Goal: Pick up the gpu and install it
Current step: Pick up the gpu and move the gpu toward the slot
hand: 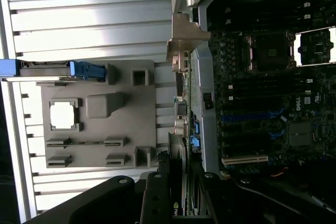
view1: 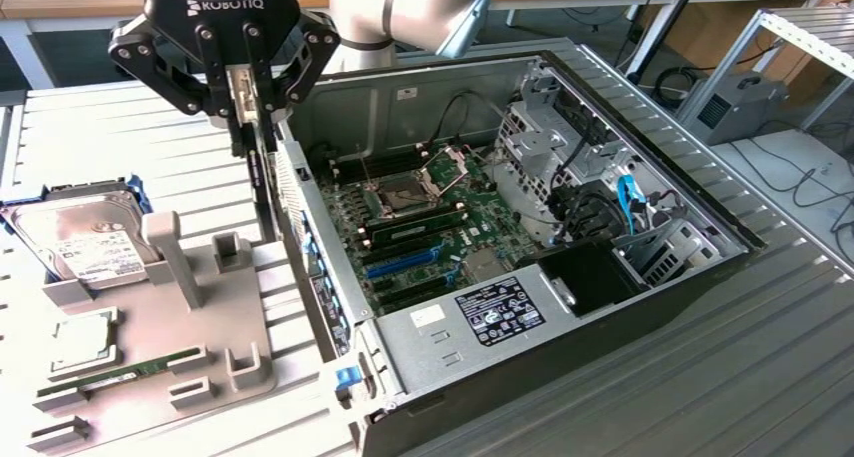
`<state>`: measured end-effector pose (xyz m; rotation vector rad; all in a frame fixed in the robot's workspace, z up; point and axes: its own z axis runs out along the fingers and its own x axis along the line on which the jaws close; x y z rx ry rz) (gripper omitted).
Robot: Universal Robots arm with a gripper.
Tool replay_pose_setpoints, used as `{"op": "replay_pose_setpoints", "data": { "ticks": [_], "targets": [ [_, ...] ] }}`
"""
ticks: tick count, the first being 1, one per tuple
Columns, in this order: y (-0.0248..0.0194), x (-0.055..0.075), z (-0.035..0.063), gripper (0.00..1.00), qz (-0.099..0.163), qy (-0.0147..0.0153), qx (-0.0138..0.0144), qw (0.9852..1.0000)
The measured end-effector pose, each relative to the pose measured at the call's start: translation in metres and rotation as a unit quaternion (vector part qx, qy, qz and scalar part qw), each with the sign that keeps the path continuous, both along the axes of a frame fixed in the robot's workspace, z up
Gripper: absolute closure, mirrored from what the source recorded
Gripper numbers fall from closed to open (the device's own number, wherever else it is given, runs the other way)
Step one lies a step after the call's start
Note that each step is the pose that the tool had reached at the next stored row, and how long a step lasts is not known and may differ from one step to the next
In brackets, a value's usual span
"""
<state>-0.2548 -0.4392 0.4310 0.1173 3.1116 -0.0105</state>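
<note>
My gripper hangs over the exterior view's left edge of the open computer case, shut on the gpu. The card is seen edge-on and hangs straight down from the fingers, silver bracket outward, beside the case's rear wall. In the wrist view the gpu runs away from my gripper, its bent silver bracket at the far end, right along the rim of the case. The motherboard with its blue expansion slots lies open inside, and those blue slots sit across the rear wall from the card.
A grey parts fixture stands on the exterior view's left, holding a hard drive, a processor and a RAM stick. Cables and a drive cage fill the case's far side.
</note>
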Motion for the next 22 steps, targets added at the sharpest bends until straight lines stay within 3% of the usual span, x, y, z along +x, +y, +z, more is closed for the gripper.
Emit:
{"op": "replay_pose_setpoints", "data": {
  "ticks": [22],
  "targets": [
    [0.0, 0.0087, -0.0002, 0.74, 0.0, 0.0, 0.0, 1.0]
  ]
}}
